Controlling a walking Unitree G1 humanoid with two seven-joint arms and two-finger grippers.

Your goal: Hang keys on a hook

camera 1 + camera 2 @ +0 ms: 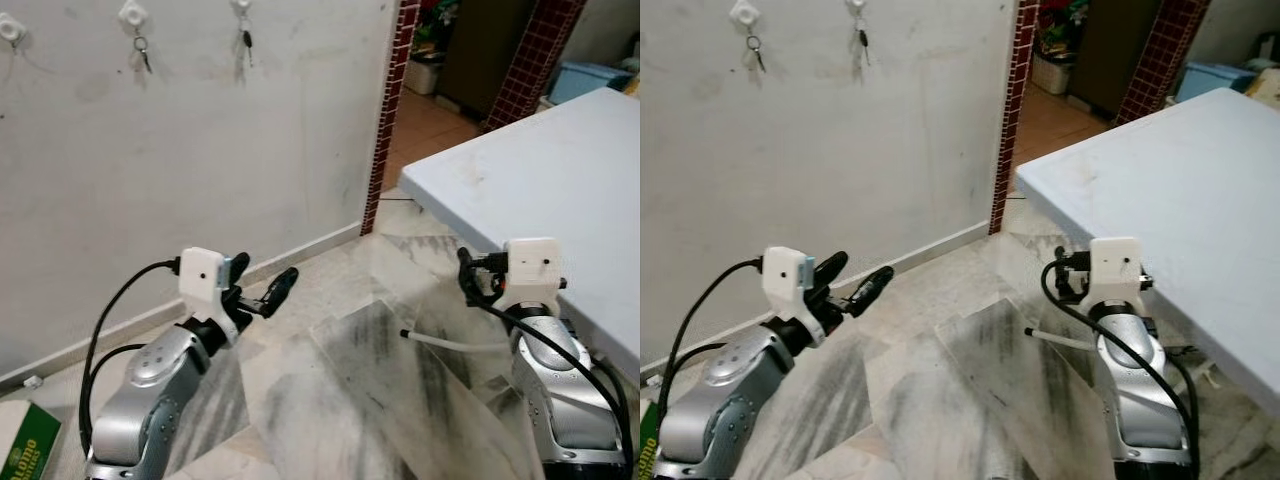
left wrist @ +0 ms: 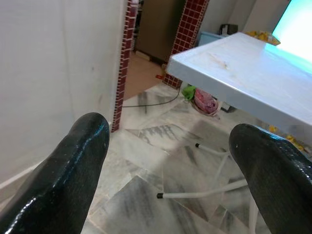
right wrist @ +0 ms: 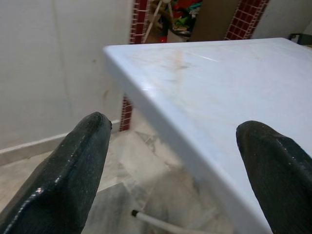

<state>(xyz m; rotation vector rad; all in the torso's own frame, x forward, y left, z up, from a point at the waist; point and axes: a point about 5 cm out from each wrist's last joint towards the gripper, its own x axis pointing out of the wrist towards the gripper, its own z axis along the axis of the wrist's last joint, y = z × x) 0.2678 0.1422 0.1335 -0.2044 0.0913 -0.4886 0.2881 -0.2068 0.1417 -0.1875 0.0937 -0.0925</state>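
White wall (image 1: 200, 150) carries hooks (image 1: 132, 14) with keys (image 1: 143, 52); left hand (image 1: 262, 284) and right hand (image 3: 175, 165) both spread, empty.

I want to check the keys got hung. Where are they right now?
Two sets of keys hang from white hooks high on the wall, ahead and to the robot's left, well above the open left gripper.
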